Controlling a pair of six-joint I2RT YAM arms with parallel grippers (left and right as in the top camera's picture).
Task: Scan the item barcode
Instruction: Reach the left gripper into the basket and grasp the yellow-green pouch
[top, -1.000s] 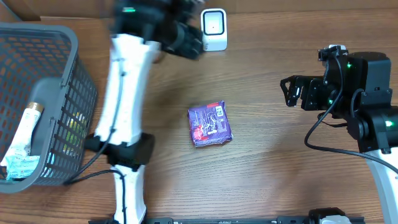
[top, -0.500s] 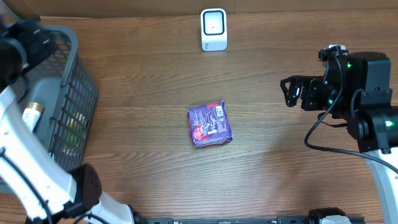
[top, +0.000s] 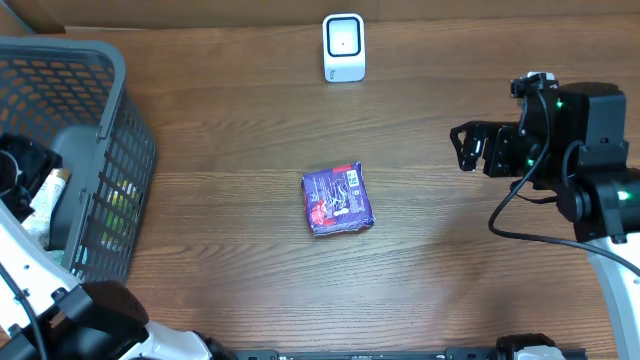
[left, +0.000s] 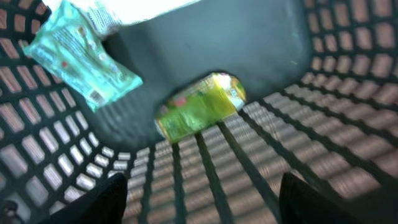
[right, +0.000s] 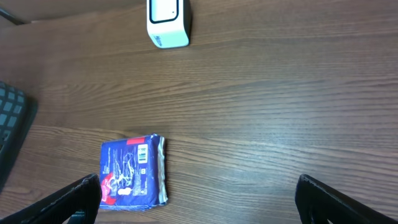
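A purple snack packet (top: 338, 200) lies flat mid-table with a small barcode facing up; the right wrist view shows the packet (right: 134, 171) at lower left. The white scanner (top: 344, 47) stands at the table's back edge, also visible from the right wrist as the scanner (right: 168, 22). My left gripper (top: 18, 168) hangs above the grey basket (top: 110, 60), open, its fingertips (left: 93, 202) wide apart above a green-yellow packet (left: 199, 107) and a teal packet (left: 81, 56). My right gripper (top: 465, 148) hovers open at the right, holding nothing.
A white tube (top: 45, 195) lies in the basket below the left gripper. The basket's mesh wall (left: 298, 143) is below the left fingers. A corner of the basket (right: 12, 121) shows at the left of the right wrist view.
The left arm has swung from near the scanner over to the basket, and its gripper now hangs high over it. The right arm and purple packet have not moved.
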